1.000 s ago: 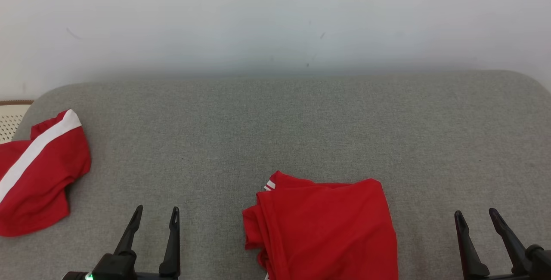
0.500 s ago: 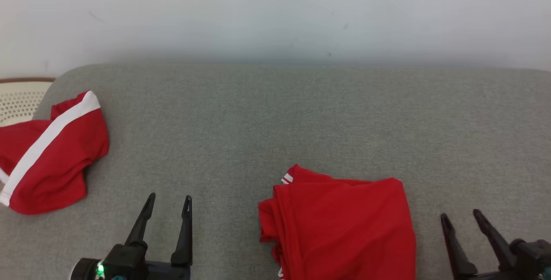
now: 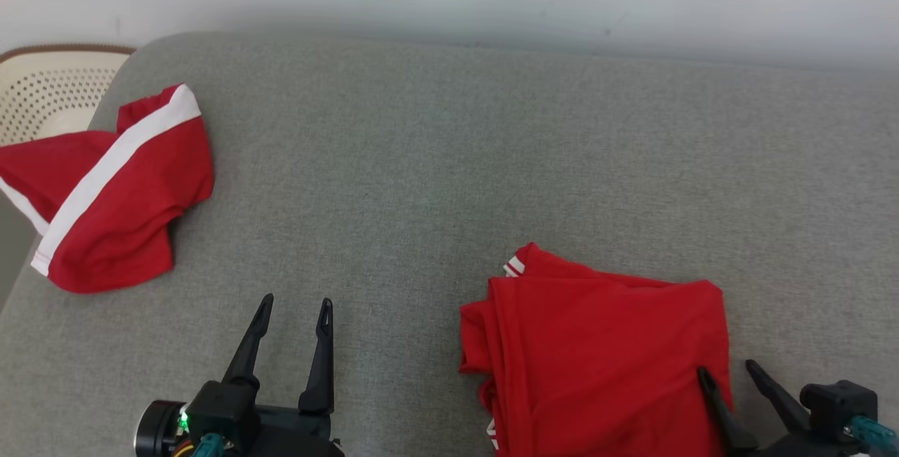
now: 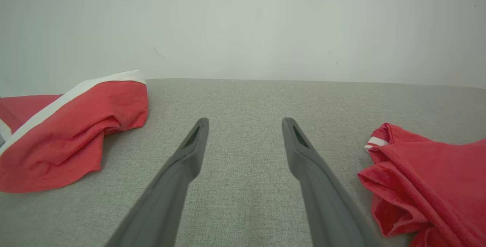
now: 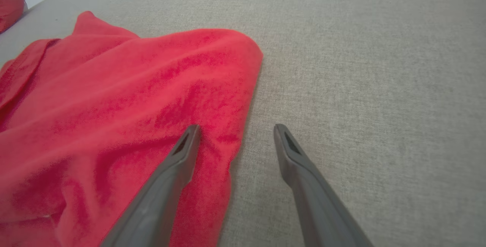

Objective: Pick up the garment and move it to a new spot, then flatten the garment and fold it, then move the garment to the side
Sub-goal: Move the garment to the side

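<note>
Since a second ago your right tool [image 3: 725, 368] has neared the folded red garment [image 3: 604, 359] at the front edge of the cushion [image 3: 421, 162], gaping empty like your left tool [image 3: 296, 301], so only moving the garment aside seems left.

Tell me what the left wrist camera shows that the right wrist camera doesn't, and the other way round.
Left wrist view: the open left hand over the grey cushion, the white-banded red garment lying crumpled at its left, and the folded red garment seen from its bunched edge with the striped trim.
Right wrist view: the open right hand straddling that folded garment's other edge, one finger over the cloth, the other over cushion.
Shared: the cushion and the folded garment; the banded garment is a sliver in the right wrist view's top left corner.
</note>
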Motion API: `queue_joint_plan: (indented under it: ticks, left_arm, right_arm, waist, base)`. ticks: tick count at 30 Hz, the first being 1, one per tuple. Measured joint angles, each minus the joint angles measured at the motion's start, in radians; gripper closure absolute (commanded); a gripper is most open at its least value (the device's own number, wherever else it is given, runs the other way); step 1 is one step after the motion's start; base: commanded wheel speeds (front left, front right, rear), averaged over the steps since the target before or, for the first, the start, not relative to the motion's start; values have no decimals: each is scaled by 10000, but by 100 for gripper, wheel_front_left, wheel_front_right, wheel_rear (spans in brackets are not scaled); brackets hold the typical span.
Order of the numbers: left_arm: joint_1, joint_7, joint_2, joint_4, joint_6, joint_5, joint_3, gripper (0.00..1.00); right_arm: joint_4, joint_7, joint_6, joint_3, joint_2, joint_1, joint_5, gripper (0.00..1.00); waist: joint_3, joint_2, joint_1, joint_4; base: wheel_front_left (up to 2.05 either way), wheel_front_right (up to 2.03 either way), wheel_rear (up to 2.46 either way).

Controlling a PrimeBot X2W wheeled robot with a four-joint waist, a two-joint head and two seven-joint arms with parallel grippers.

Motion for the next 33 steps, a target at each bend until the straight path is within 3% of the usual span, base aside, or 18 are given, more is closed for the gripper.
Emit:
queue_joint_plan:
  ticks: [5,6,8,19,33]
  left_arm:
    - [-110,-44,-71,67,-38,25,-17,0]
    - [-126,-54,-82,69,-42,36,-23,0]
    - [-203,-59,-119,88,-54,42,-42,0]
    - [-325,-96,-115,46,-77,127,-58,0]
    - [-1090,259,278,-267,-71,506,-58,0]
  right_arm:
    - [456,35,0,391,-75,-383,357,0]
    - [502,42,0,439,-96,-447,433,42]
    - [591,23,0,541,-151,-574,523,100]
    - [640,-257,4,499,-238,-813,290,100]
    - [844,-993,2,92,38,-1334,-88,100]
  waist:
    - [249,0,0,210]
    - [280,0,0,236]
    - [328,0,0,274]
    - [380,0,0,-129]
    - [741,0,0,-2407]
  base:
    - [0,0,0]
    - [0,0,0]
    - [0,0,0]
    - [0,0,0]
    - [0,0,0]
